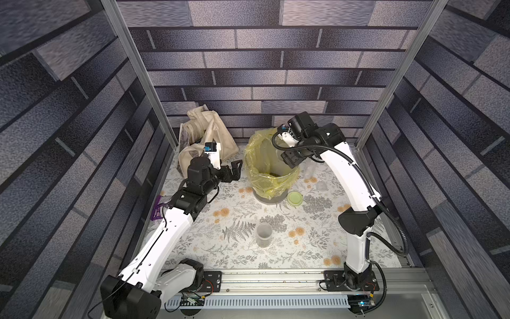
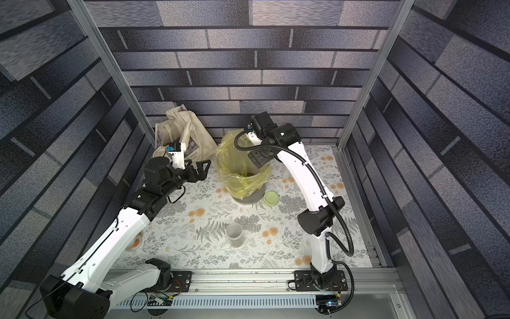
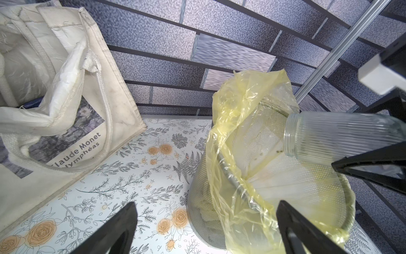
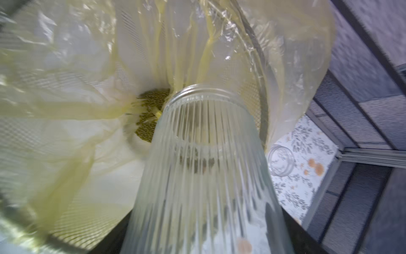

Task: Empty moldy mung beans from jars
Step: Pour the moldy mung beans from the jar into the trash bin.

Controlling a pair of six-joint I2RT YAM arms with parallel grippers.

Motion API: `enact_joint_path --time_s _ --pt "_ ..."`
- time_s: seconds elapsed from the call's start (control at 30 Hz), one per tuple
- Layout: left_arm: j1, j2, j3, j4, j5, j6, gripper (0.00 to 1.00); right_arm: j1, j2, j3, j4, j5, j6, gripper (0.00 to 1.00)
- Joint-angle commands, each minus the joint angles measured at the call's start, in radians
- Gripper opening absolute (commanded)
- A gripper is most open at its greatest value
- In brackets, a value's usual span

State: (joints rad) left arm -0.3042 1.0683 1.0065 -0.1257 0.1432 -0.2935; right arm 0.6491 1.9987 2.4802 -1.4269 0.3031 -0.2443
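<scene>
right jaws clamped on ribbed jar, mouth tipped down inside yellow-bagged bin. mung beans lay heaped at bag bottom. left jaws wide apart, empty, just beside bin. another jar stood open on counter. lime-green lid lay near bin.

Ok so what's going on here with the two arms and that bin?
The right claw holds a ribbed clear jar tipped mouth-first over the mesh bin lined with a yellow bag. Mung beans lie heaped at the bag's bottom, and the jar looks nearly empty. The left claw hovers open and empty beside the bin. A lime-green lid lies on the table by the bin, and another lidless jar stands nearer the front.
</scene>
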Motion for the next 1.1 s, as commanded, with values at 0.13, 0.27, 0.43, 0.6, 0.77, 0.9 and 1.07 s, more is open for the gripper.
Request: enact_joint_path --time_s 0.13,0.27,0.43,0.6,0.77,0.9,1.07 --pt "0.024 -0.025 -0.032 0.024 0.032 -0.038 1.00 0.013 -0.163 -0.184 0.240 -0.158 0.049 0.34" --pt "0.029 -0.026 -0.036 0.039 0.046 -0.051 1.00 -0.031 -0.166 -0.173 0.266 -0.356 0.150 0.34" --pt "0.031 -0.018 -0.038 0.043 0.057 -0.058 1.00 0.042 -0.110 -0.158 0.191 0.030 -0.019 0.33" --pt "0.035 -0.013 -0.040 0.044 0.052 -0.060 1.00 0.070 -0.081 -0.146 0.170 0.160 -0.075 0.32" --pt "0.039 -0.011 -0.040 0.044 0.053 -0.069 1.00 -0.010 -0.140 -0.085 0.228 -0.312 0.103 0.34" --pt "0.042 -0.011 -0.041 0.057 0.068 -0.081 1.00 -0.020 -0.020 0.134 0.056 -0.214 0.105 0.33" --pt "0.043 -0.011 -0.047 0.058 0.066 -0.082 1.00 0.078 0.038 0.072 -0.001 0.152 -0.079 0.33"
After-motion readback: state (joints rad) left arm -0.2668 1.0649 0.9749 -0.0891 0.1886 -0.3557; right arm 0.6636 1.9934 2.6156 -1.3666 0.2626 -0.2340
